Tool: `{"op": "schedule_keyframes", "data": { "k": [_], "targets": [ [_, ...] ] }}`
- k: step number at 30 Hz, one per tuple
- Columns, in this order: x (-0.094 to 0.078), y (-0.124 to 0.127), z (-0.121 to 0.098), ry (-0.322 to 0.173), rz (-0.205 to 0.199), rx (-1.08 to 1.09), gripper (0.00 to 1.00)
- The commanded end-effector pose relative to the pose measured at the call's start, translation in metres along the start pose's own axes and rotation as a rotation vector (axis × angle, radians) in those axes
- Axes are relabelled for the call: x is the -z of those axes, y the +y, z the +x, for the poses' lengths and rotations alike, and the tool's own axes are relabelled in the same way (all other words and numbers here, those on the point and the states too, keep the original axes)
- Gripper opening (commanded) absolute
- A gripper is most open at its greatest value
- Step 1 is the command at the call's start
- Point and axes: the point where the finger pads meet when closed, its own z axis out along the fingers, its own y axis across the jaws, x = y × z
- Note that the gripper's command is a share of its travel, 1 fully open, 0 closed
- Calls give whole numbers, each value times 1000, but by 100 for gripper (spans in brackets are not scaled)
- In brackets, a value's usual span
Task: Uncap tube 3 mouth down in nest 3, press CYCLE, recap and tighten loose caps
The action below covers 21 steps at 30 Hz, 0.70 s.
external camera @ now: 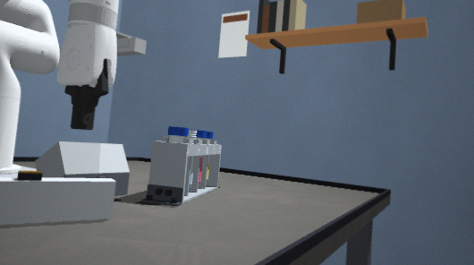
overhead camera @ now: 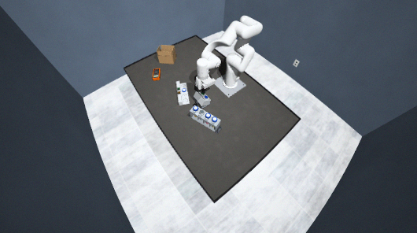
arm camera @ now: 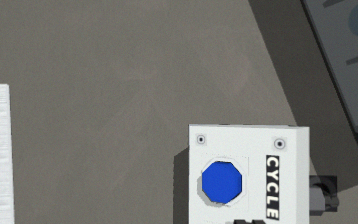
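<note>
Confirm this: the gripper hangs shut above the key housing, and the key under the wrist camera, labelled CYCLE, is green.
Not quite. The key beside the CYCLE label is blue, not green, as the wrist view shows. The rest holds: the gripper hangs shut, holding nothing, above the key housing.
</note>
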Motion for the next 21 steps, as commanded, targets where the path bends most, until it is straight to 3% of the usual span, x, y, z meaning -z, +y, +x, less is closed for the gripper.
{"op": "schedule_keyframes", "data": {
  "k": [1,10,21],
  "targets": [
    [-5,-9,25,-11,-8,-4,0],
    [-5,-9,25,-11,-8,-4,0],
    [-23,-9,25,-11,-8,-4,0]
  ]
}}
